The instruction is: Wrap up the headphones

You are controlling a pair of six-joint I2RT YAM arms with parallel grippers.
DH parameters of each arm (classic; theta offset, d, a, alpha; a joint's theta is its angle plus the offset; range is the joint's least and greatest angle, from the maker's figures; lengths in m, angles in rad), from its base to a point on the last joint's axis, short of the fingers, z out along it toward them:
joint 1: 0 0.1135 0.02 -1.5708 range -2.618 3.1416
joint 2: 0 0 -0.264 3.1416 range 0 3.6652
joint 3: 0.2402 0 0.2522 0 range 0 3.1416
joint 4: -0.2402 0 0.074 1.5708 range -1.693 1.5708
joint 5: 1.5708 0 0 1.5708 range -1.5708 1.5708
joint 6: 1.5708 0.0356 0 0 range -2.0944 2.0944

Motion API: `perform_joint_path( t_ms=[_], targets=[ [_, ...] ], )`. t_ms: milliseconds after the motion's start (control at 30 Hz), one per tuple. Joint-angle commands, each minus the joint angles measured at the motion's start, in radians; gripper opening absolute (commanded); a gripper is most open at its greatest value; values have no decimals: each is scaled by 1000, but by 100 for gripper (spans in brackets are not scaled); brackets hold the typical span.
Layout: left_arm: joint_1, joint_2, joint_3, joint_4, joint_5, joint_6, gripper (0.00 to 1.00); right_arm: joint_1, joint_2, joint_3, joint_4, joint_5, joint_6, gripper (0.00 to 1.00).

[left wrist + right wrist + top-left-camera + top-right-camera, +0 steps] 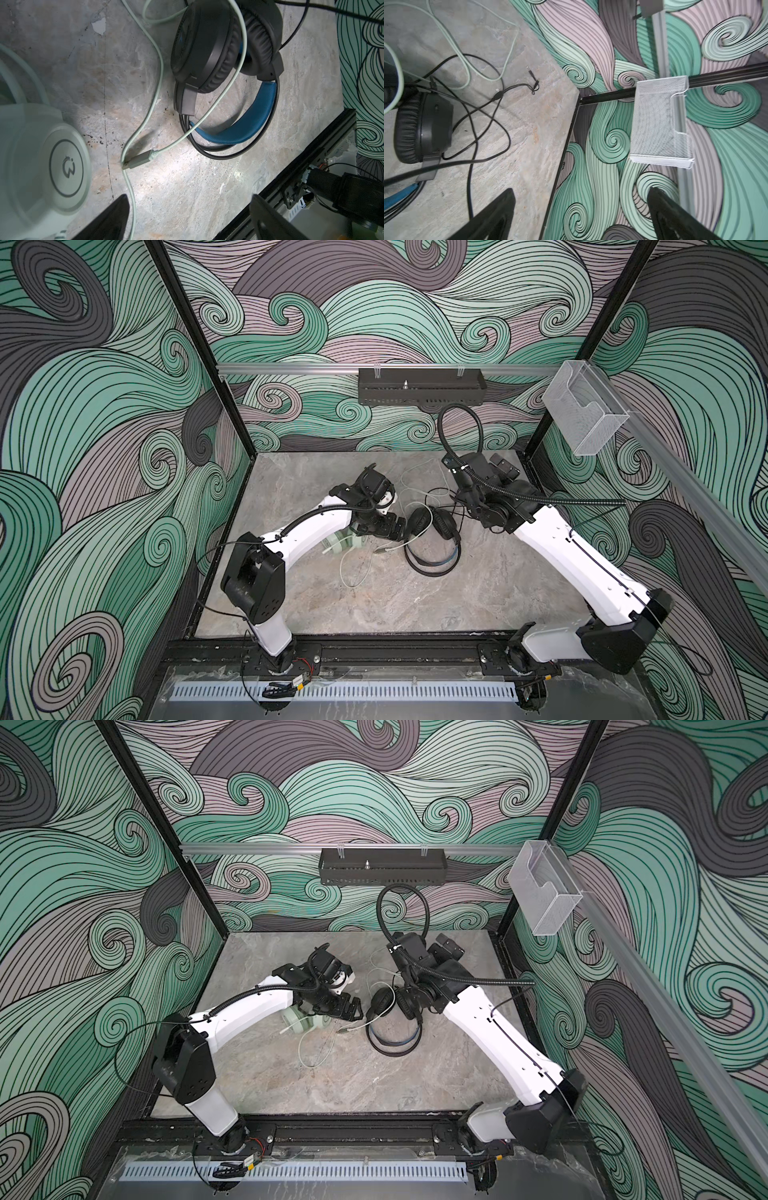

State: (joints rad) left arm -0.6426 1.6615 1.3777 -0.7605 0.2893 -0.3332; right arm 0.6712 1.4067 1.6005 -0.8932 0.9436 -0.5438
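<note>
Both released: left hand (188,196), right hand (581,189). Black blue-banded over-ear headset (445,524): long axis front-back, cups rearward, on grey marbled worktop (415,605).

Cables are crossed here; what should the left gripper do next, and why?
Probably lower the left gripper and close on the white cable beside its USB plug: jaws open and empty, plug lying free, cable draped across the black headset.
</note>
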Motion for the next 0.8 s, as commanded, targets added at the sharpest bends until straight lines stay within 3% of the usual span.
perform_joint_path(
  t_ms=[0,100,200,367,533,767],
  targets=[
    [3,-90,-18,60,-4,14,92,64,19,105,129,144,-213,100],
    [3,-127,-46,81,13,23,92,146,54,128,256,202,-369,99],
    [2,-152,-70,80,13,9,92,135,55,59,316,195,-392,100],
    [-4,-197,-140,99,11,-25,92,56,46,113,170,136,-149,100],
    [-15,-307,-209,243,60,-40,92,-19,40,261,7,-83,167,100],
    [-51,-327,-124,513,166,65,98,-24,-78,99,88,-336,227,99]
  ],
)
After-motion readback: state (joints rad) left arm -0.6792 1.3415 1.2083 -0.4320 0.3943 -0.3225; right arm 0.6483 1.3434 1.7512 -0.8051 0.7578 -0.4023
